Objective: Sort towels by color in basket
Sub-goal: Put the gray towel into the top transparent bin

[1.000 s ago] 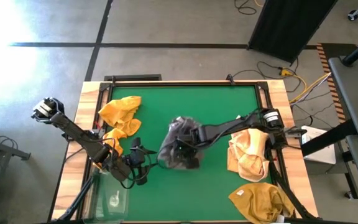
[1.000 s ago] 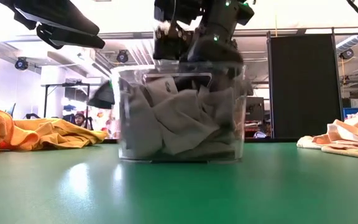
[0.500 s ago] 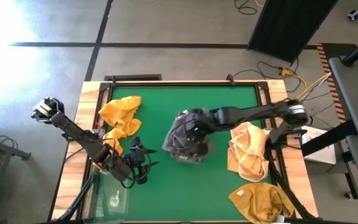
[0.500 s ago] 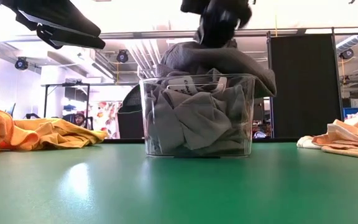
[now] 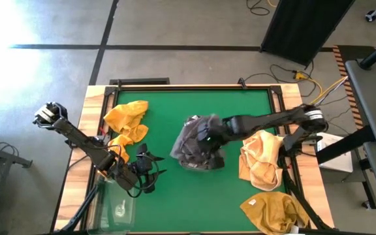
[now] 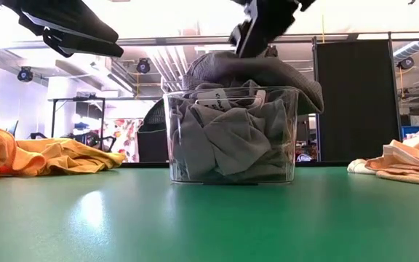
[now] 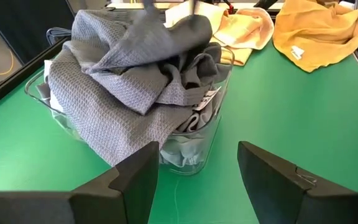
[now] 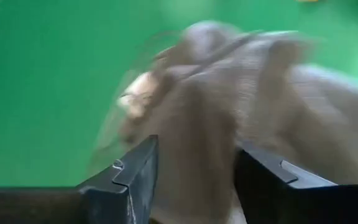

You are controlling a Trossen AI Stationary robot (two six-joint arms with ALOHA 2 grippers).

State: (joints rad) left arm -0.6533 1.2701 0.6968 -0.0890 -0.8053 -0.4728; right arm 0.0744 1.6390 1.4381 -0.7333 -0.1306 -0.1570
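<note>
Two arms over green table (image 5: 175, 196). Near left: left claw (image 5: 150, 173) hovers high, fingers apart, empty. Near right corner: mustard towel (image 5: 276, 210); just beyond it, pale orange towel (image 5: 261, 160) at right edge. Centre: clear basket (image 6: 231, 135) heaped with grey towels (image 7: 135, 68), top one draped over rim. Right claw (image 5: 209, 136) just above heap, fingers parted, nothing clamped. Far left: two orange towels (image 5: 126, 117), touching.
</note>
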